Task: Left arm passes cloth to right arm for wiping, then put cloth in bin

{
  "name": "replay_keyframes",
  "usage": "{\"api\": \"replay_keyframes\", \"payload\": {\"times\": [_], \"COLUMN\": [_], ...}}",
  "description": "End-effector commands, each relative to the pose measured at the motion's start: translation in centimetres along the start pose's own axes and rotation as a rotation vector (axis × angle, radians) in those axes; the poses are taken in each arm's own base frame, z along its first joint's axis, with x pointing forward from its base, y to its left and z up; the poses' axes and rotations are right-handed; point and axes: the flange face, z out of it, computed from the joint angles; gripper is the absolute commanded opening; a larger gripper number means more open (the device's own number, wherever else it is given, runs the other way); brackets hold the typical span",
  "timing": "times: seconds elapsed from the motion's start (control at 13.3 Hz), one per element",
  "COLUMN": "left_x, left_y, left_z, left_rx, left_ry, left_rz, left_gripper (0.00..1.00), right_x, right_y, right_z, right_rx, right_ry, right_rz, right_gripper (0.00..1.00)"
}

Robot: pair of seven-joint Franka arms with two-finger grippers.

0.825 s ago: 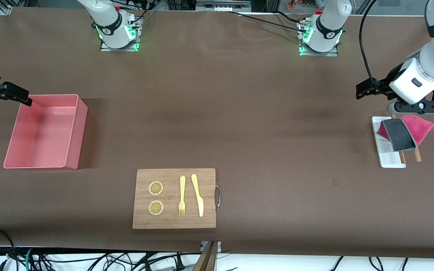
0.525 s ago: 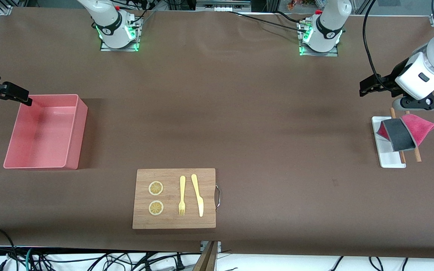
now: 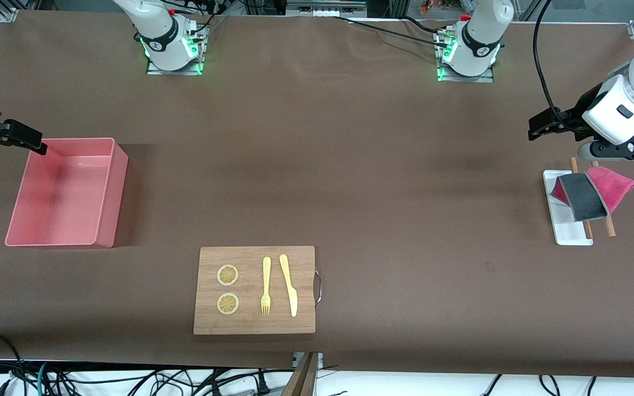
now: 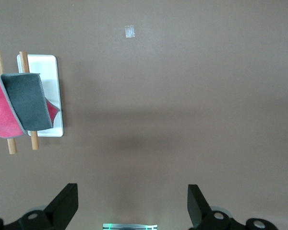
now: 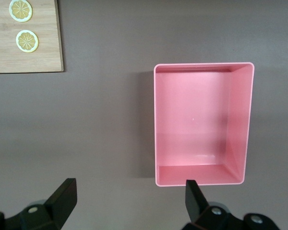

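Observation:
The cloth [image 3: 592, 192], pink with a dark grey face folded over, is draped on two wooden sticks [image 3: 608, 225] across a small white tray [image 3: 567, 234] at the left arm's end of the table. My left gripper [image 3: 541, 129] hangs open over bare table beside the tray. In the left wrist view the left gripper [image 4: 132, 194] is empty and the cloth [image 4: 24, 103] lies off to one side. The salmon-pink bin [image 3: 113, 192] stands empty at the right arm's end. My right gripper [image 3: 31, 140] waits open over its corner. In the right wrist view the right gripper [image 5: 130, 188] is high above the bin [image 5: 240, 124].
A wooden cutting board [image 3: 212, 322] lies near the front edge, carrying two lemon slices [image 3: 228, 275], a yellow fork [image 3: 266, 286] and a yellow knife [image 3: 289, 283]. A corner of the board [image 5: 43, 60] shows in the right wrist view. Brown table stretches between board, bin and tray.
The left arm's hand has drawn back slightly toward the table's end, uncovering the sticks' ends. Cloth, bin and right arm have not moved.

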Motion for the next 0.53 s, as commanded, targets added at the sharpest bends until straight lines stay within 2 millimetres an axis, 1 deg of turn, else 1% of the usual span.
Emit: {"api": "replay_keyframes", "payload": {"times": [0.0,0.22,0.45], "left_x": [-0.2,-0.1,-0.1], "left_y": [-0.3,-1.1,-1.4], "left_z": [-0.2,-0.2,-0.2], "left_rx": [0.009,0.007,0.008], "left_ry": [-0.011,-0.011,-0.012], "left_rz": [-0.013,-0.029,-0.032], "left_gripper": [1.00,1.00,1.00], "right_x": [-0.2,-0.1,-0.2], "right_y": [0.2,0.2,0.3], "right_z": [-0.7,-0.6,-0.6], "right_rx": [0.013,0.013,0.013], "right_ry": [0.000,-0.002,-0.002], "right_rz": [-0.004,-0.004,-0.003], "right_gripper": [1.00,1.00,1.00]}}
